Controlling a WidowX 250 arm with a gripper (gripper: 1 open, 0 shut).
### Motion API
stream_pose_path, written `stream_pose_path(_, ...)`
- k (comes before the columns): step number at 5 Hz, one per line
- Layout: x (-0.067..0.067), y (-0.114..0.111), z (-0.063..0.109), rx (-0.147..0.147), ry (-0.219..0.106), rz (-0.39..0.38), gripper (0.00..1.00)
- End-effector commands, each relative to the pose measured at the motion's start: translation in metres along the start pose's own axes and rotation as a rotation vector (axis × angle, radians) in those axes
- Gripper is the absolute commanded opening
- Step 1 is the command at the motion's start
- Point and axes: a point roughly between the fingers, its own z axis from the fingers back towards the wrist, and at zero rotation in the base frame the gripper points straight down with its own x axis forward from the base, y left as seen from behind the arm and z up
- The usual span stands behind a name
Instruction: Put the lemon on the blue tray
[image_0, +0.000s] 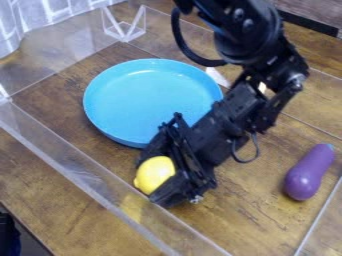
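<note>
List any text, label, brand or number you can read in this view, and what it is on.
None readable: no words, numbers or signs show anywhere in this camera view.
The blue tray, the lemon and the eggplant carry no markings.
The gripper and the arm are plain black; any print there is too small or blurred to tell.
The clear plastic wall shows only glare.
</note>
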Motion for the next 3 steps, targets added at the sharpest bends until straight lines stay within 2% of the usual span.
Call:
stream_pose_path(1, -0.014, 0.016, 0.01, -0.031, -0.06, 0.095, 0.0)
stream_pose_path(2, -0.016, 0.027, 0.007, -0.027, -0.061, 0.093, 0.0)
stream_pose_path(3, -0.02, 0.039, 0.002, -0.016, -0.057, 0.097, 1.0)
